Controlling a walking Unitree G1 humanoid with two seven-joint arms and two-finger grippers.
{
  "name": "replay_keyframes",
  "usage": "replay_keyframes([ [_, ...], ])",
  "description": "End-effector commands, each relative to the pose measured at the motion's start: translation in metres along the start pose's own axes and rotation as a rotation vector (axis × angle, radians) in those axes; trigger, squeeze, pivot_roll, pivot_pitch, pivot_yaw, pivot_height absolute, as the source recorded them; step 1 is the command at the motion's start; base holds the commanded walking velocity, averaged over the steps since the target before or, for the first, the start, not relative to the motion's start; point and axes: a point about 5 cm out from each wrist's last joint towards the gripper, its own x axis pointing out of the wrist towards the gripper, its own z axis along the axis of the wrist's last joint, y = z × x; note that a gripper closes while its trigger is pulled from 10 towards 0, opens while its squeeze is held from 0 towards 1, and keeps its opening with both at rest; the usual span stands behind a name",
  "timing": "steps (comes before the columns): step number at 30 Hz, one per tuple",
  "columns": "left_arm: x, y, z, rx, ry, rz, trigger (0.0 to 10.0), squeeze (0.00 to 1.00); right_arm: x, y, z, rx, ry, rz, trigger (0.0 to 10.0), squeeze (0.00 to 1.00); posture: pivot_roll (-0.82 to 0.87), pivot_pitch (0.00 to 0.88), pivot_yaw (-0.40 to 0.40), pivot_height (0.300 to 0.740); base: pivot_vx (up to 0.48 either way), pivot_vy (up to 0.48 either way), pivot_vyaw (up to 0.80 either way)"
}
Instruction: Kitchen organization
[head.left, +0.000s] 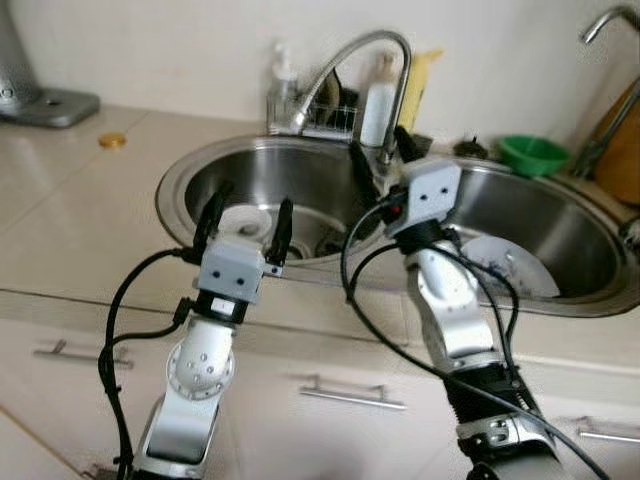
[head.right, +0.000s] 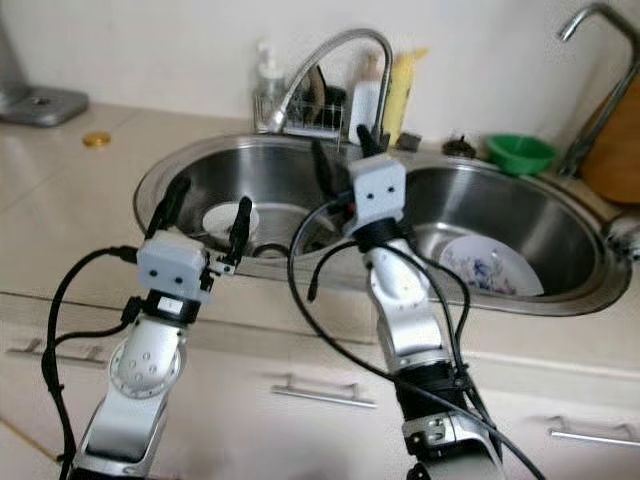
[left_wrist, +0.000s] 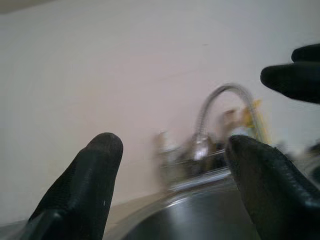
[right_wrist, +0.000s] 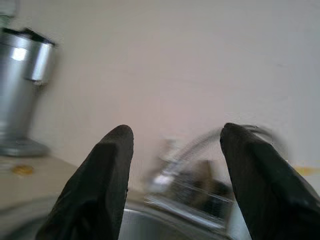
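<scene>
Holding both sets of fingers spread and empty above the double sink (head.left: 175, 195).

My left gripper (head.left: 243, 222) hovers over the near rim of the left basin, where a small white bowl (head.right: 230, 218) sits by the drain; my right gripper (head.left: 382, 152) is raised over the divider below the tap (head.left: 350, 60). The right basin holds a white patterned plate (head.right: 488, 268), partly hidden behind my right arm. A green bowl (head.left: 532, 153) rests on the bench behind. Bottles by the rack are blurred in my wrist views.
</scene>
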Motion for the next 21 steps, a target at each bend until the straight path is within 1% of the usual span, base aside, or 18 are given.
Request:
replay_keyframes([
  [1, 0.0004, 0.0025, 0.0002, 0.008, -0.004, 0.004, 10.0, 0.0, 0.0038, 0.0062, 0.0062, 0.003, -0.026, 0.023, 10.0, 0.0, 0.11, 0.0, -0.073, 0.74, 0.0, 0.48, 0.0],
  [14, 0.0005, 0.0029, 0.0003, 0.014, -0.01, 0.001, 10.0, 0.0, -0.0003, 0.006, 0.0038, -0.002, -0.011, 0.026, 10.0, 0.0, 0.11, 0.0, -0.071, 0.74, 0.0, 0.48, 0.0],
  [19, -0.0002, 0.002, 0.0015, 0.025, -0.025, -0.006, 10.0, 0.0, -0.003, 0.0049, 0.0024, -0.001, -0.003, 0.023, 10.0, 0.0, 0.11, 0.0, -0.07, 0.74, 0.0, 0.0, 0.0],
  [21, -0.0002, 0.0022, 0.0016, 0.015, -0.028, 0.0, 10.0, 0.0, -0.0036, 0.0045, 0.0019, -0.003, 0.0, 0.023, 10.0, 0.0, 0.11, 0.0, -0.069, 0.74, 0.0, 0.0, 0.0],
])
